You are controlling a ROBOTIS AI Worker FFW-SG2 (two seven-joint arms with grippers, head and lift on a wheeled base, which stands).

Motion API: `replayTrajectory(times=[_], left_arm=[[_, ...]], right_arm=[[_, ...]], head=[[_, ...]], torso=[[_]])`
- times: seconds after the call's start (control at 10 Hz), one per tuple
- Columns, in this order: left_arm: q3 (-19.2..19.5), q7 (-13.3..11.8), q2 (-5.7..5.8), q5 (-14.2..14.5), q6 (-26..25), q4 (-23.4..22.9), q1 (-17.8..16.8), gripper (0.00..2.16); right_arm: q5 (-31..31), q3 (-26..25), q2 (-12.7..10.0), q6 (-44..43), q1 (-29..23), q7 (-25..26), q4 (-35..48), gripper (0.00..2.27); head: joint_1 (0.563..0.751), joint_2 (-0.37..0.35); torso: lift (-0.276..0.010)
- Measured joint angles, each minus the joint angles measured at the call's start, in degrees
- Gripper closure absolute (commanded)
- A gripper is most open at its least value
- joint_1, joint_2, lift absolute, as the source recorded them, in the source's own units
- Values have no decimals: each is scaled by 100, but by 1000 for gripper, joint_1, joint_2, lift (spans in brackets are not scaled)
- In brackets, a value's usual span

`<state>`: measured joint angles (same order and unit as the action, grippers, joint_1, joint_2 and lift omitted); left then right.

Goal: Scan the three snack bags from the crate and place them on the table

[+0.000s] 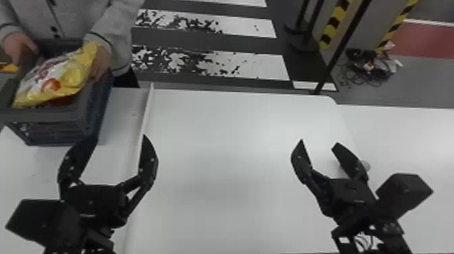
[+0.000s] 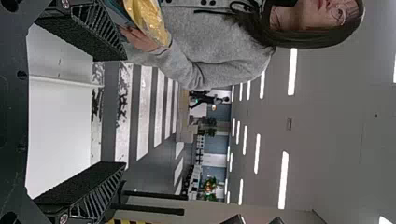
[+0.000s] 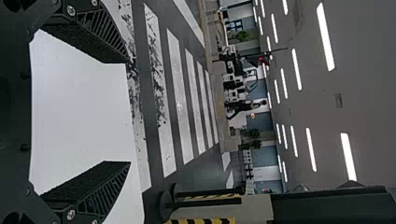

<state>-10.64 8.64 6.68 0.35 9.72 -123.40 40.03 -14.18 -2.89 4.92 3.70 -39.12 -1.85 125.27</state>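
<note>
Head view: left pincer [image 1: 120,136] gapes wide near the crate [image 1: 47,116], right pincer [image 1: 318,142] is open too, over the white surface [image 1: 236,142]. And there's a yellow snack bag [image 1: 55,77], tilted in the crate's mouth, a person's hand [image 1: 100,63] right against it.

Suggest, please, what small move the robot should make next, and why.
I would probably ease the black left hand toward the yellow and white snack bag, stopping short of the person's hand: the robot's is open and empty, and the bag pokes above the dark plastic crate.
</note>
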Motion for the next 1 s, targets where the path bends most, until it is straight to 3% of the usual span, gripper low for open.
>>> replayTrajectory(times=[1.0], left_arm=[[126, -125, 0, 43, -62, 20, -57, 80]], right_arm=[[-5, 18, -9, -5, 31, 0, -49, 124]], head=[[695, -103]], torso=[[-62]])
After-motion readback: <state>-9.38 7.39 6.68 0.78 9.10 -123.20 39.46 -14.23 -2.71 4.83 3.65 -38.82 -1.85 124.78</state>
